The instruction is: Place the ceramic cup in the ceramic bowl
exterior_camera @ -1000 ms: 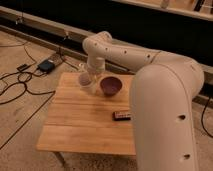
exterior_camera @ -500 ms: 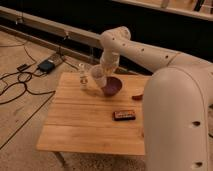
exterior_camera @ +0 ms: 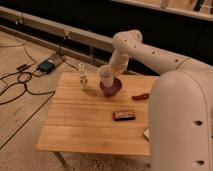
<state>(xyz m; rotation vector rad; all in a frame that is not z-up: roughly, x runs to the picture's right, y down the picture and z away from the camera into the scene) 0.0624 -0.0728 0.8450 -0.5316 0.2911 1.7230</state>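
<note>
Arm: the white arm (exterior_camera: 150, 52) sweeps in from the right of the frame, bends at an elbow in the upper middle, and drops straight down towards the back of the table.
Gripper: the gripper (exterior_camera: 112, 71) sits just above centre frame, right over the far rim of the bowl, tucked in tight behind the cup.
Jaws: pinching the cup from its far side, with the cup hanging at the gripper's tip.
Ceramic cup: the ceramic cup (exterior_camera: 105, 76), pale and tapered, is roughly upright with its rim on top, and its lower part overlaps the bowl's upper left edge. Whether its base touches the bowl, I cannot tell.
Ceramic bowl: the ceramic bowl (exterior_camera: 114, 89), dark maroon, rests on the far part of the table, a little above frame centre, directly under the cup and gripper.
Table: the wooden table (exterior_camera: 85, 125), light planks, fills the middle and lower frame.
Glass bottle: the glass bottle (exterior_camera: 82, 76) stands upright, just left of the cup and apart from it.
Red object: the red object (exterior_camera: 140, 96) lies flat on the wood, right of the bowl.
Black rectangular object: the black rectangular object (exterior_camera: 124, 115) lies flat, below the bowl towards the lower right, well apart from it.
Robot body: the robot body (exterior_camera: 182, 120), big and white, blocks the right side of the frame.
Floor: cables (exterior_camera: 20, 90) trail across the left, with a dark box (exterior_camera: 46, 65) in the upper left.
</note>
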